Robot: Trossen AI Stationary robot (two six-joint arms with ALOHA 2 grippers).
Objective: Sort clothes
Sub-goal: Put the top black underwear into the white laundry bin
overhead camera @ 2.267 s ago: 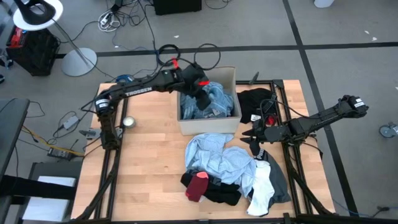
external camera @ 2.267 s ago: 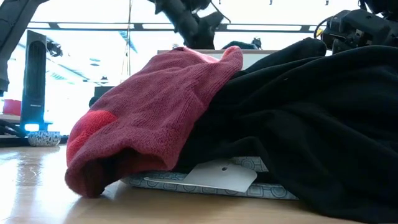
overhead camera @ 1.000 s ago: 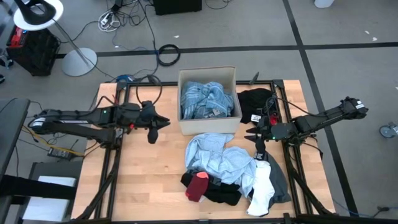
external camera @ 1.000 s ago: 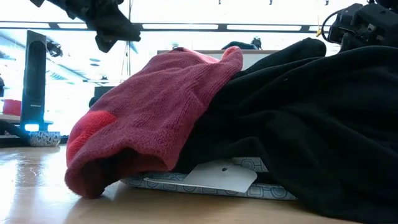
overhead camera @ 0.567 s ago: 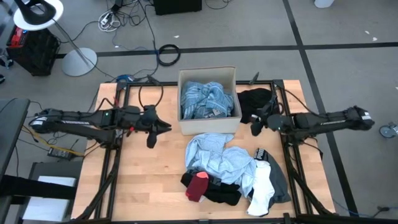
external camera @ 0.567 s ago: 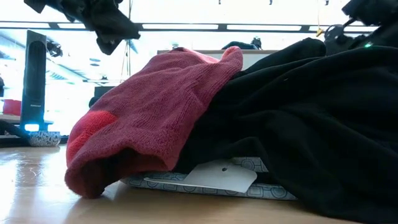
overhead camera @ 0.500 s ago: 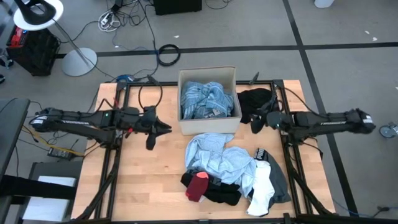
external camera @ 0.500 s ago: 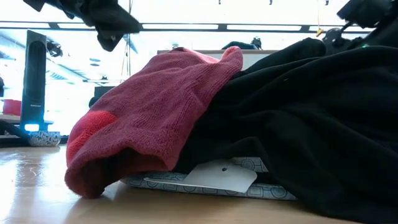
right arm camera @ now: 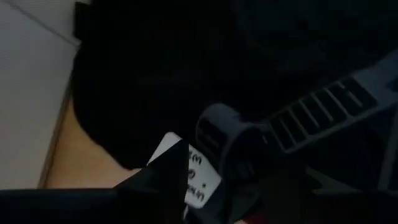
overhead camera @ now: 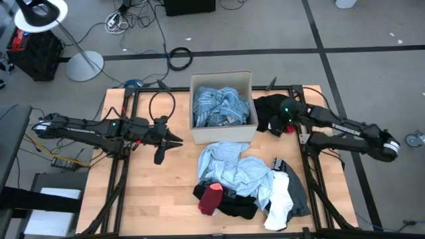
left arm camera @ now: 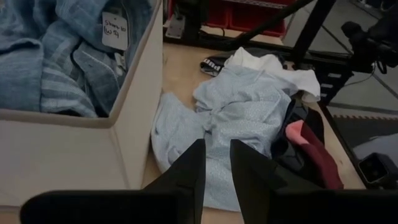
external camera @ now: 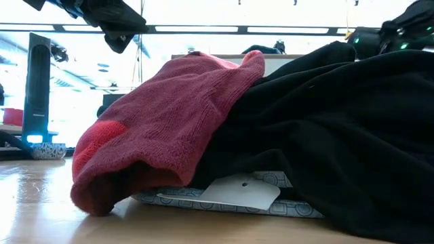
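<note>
We see most of the clothes [overhead camera: 249, 180] heaped on the near middle of the wooden counter [overhead camera: 159, 192], a red piece [overhead camera: 211, 198] at the pile's left near edge. A black garment [overhead camera: 271, 109] lies apart at the far right. The cardboard box [overhead camera: 221, 131] at far centre holds blue striped garments [overhead camera: 221, 106]. The left gripper [overhead camera: 161, 141] hovers left of the box, fingers nearly together and empty. The right gripper [overhead camera: 287, 119] is down on the black garment; its fingers are partly open. Grey floor with cables [overhead camera: 179, 56] surrounds the counter.
</note>
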